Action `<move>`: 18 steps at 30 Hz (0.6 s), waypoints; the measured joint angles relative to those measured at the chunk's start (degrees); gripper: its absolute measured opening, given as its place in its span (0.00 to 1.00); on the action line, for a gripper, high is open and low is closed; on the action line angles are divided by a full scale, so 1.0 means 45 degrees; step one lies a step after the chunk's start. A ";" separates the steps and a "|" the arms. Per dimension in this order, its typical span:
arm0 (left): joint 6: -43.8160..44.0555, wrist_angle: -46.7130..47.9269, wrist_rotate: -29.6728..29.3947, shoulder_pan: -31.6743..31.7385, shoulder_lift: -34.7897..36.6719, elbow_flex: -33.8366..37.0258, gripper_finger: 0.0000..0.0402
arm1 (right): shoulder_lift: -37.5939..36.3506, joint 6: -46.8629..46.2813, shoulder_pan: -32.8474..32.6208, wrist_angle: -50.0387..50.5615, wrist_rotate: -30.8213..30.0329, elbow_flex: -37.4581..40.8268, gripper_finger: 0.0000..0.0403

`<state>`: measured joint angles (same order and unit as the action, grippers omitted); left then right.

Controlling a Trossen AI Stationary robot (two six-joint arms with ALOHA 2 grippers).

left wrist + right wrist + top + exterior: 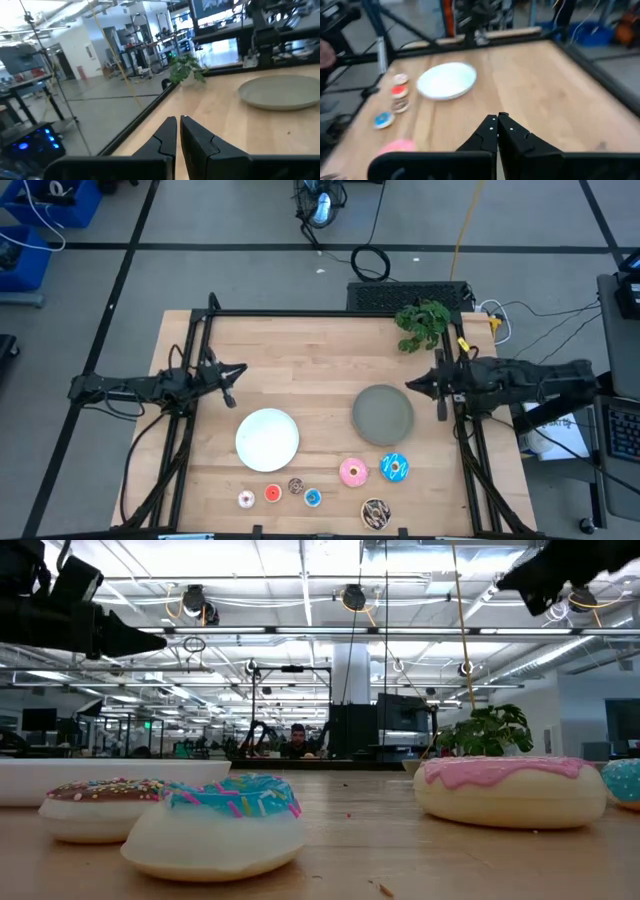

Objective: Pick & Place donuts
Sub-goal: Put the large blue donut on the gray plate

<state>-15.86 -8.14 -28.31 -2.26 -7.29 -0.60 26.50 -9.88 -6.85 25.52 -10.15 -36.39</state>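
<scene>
Seven donuts lie flat along the table's near edge. In the high view the larger ones are pink [353, 471], blue sprinkled [394, 468] and dark brown sprinkled [376, 513]. The tiny ones are pale pink [246, 499], red [273, 494], brown [296, 486] and blue [313, 498]. The low view shows the tiny blue [220, 825], tiny brown [105, 805] and pink [505, 790] donuts close up. My left gripper [232, 372] [178, 120] hovers shut at the table's left. My right gripper [412, 385] [496, 119] hovers shut at the right, beside the grey plate.
A white plate [268, 438] sits left of centre and a grey plate [383, 411] right of centre, both behind the donut row. A small green plant [423, 323] stands at the far right corner. Bare wood lies across the table's far half. A person sits far off in the room [296, 743].
</scene>
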 joint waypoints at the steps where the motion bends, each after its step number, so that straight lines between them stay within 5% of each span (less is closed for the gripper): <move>1: 0.0127 0.0114 -0.0105 0.0000 -0.0014 0.0000 0.08 | 0.0654 -0.0145 -0.0262 0.0527 -0.0171 -0.0481 0.00; 8: 0.0848 0.0070 -0.0160 0.0000 -0.0024 -0.0335 0.08 | 0.5323 -0.1119 -0.2433 0.4100 -0.1794 -0.3534 0.00; 18: 0.0647 -0.0549 -0.0153 0.0010 -0.0024 -0.0486 0.08 | 0.9933 -0.4807 -0.6248 0.7150 -0.1692 -0.7225 0.00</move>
<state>-12.95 -10.62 -29.00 -2.22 -7.40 -2.79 71.20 -31.51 -34.96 57.69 -17.76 -68.90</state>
